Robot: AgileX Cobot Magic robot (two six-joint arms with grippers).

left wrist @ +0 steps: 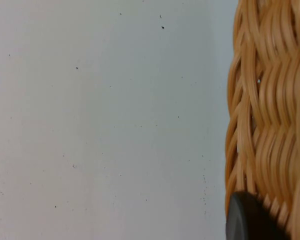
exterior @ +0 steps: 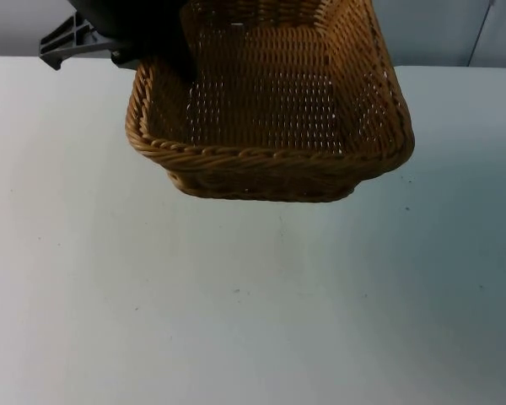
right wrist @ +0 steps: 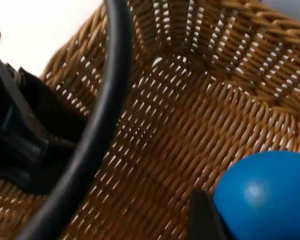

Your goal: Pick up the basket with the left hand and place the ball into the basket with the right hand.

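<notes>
The woven tan basket [exterior: 270,110] hangs tilted above the white table, and its inside is bare in the top view. My left gripper [exterior: 170,61] is shut on the basket's left rim. In the left wrist view a black fingertip [left wrist: 246,220] presses against the outer basket wall [left wrist: 270,125]. The left gripper [right wrist: 25,145] also appears clamped on the rim in the right wrist view. My right gripper [right wrist: 250,225] is shut on a blue ball [right wrist: 267,192] and holds it over the basket's inside [right wrist: 190,125]. One black fingertip [right wrist: 202,217] lies against the ball.
The white table [exterior: 253,321] spreads out below and in front of the basket. The grey partition wall [exterior: 455,29] stands behind it. A black cable [right wrist: 97,130] crosses in front of the basket in the right wrist view.
</notes>
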